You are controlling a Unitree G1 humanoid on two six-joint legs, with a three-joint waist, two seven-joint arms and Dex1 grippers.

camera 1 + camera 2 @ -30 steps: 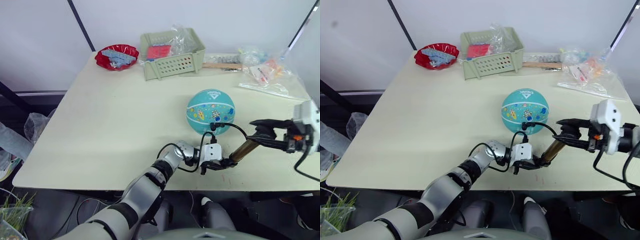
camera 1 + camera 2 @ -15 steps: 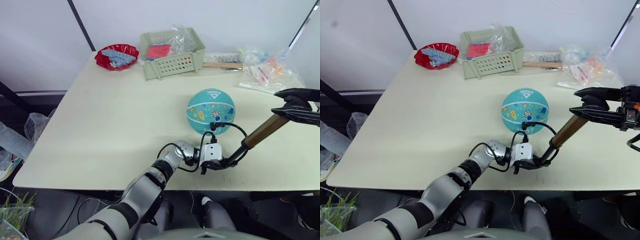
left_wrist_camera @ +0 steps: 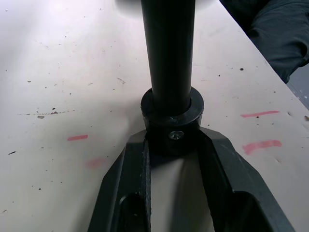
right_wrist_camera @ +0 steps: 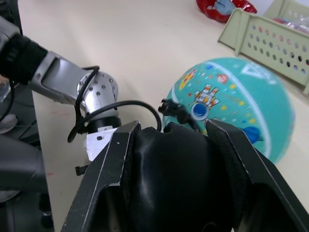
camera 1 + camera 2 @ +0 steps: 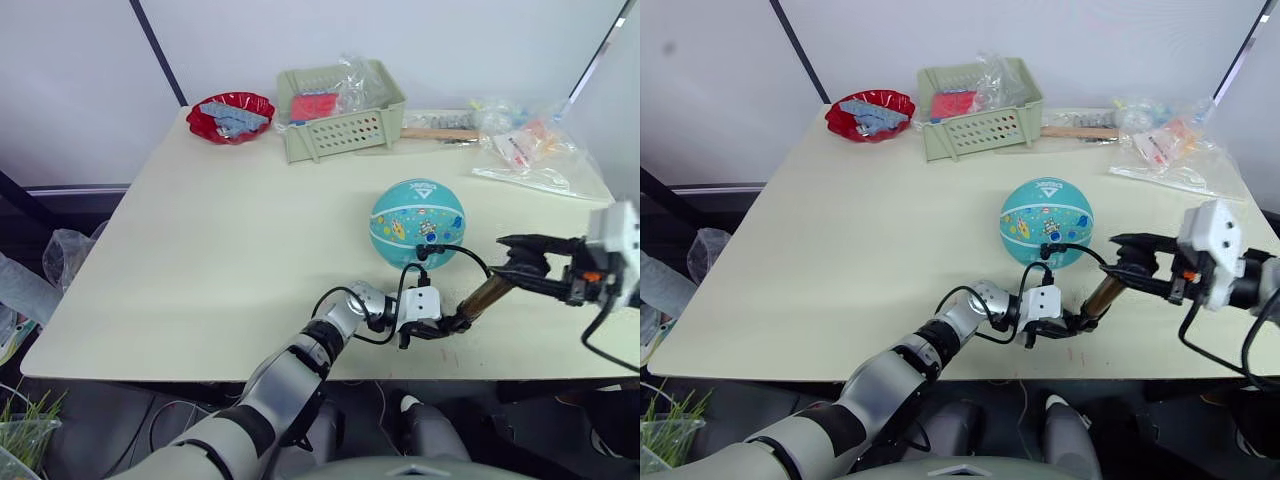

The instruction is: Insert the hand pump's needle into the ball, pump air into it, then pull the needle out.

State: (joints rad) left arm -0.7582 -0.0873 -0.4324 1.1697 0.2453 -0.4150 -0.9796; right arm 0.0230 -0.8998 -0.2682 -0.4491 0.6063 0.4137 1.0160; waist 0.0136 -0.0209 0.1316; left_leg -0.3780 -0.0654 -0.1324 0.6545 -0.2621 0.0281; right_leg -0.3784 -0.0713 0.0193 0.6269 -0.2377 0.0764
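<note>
Cream tabletop (image 5: pixel 220 230) carries everything, and the teal ball (image 5: pixel 417 222) sits right of its middle, round and full-looking, printed with white lines, cartoon figures and a white triangle logo. Just in front of it, near the table's edge, the hand pump (image 5: pixel 478 301) slants upward, a bronze-gold barrel with black caps. My left gripper (image 5: pixel 432 327) is clamped on the pump's black base collar, pinning it to the table, and my right gripper (image 5: pixel 522 268) is wrapped tight around the black handle at the top. A thin black hose (image 5: pixel 462 253) loops from the pump to the needle (image 5: pixel 424 253), whose angled fitting sits against the ball's near side, so I judge insertion done, pumping under way, and pulling out left.
</note>
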